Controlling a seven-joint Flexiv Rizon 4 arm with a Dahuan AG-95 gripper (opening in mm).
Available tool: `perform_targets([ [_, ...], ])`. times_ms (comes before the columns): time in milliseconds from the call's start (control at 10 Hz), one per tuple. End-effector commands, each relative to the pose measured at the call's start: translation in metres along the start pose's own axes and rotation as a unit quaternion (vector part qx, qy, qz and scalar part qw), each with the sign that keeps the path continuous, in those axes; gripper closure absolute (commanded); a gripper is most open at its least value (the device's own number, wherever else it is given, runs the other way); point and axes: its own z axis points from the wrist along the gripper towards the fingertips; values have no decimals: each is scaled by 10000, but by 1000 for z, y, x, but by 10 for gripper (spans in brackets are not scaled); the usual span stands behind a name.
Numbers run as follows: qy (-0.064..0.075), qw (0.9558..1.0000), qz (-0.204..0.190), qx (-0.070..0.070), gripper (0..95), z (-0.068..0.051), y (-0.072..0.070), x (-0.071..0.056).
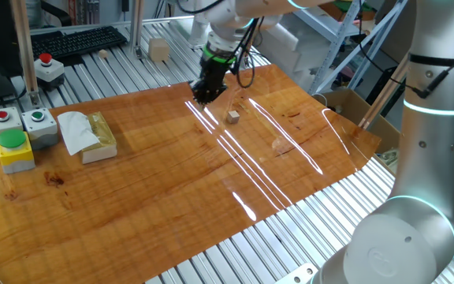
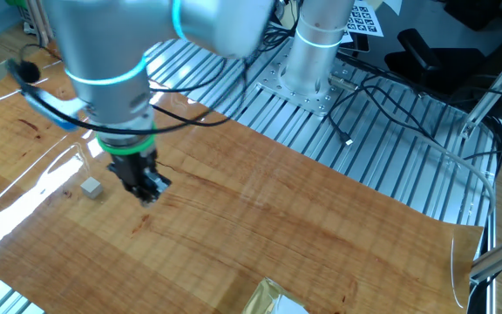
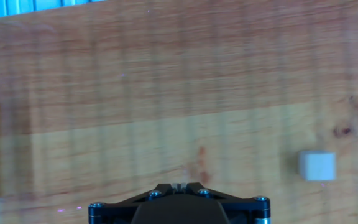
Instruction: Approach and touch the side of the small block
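Hand view first: broad glossy wooden surface (image 3: pixel 166 81), then gripper (image 3: pixel 180 186) low at the bottom edge, jaws seemingly pressed together with no gap, holding nothing. Off to the right, well apart from the fingertips, small block (image 3: pixel 317 165) sitting flat and alone. Probably very light, rigid wood, quick to skid on such a slick surface; best met gently on a flat side face, low down.
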Motion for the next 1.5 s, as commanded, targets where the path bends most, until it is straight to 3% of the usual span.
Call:
perform_targets([
  [100,-58,9999,-17,153,950,3,-8,3],
  [200,-92,9995,-91,283,950,3,-12,4],
  [300,-103,9994,-101,323,950,4,-15,5],
  [1500,-107,9996,74,262,950,11,-15,11],
])
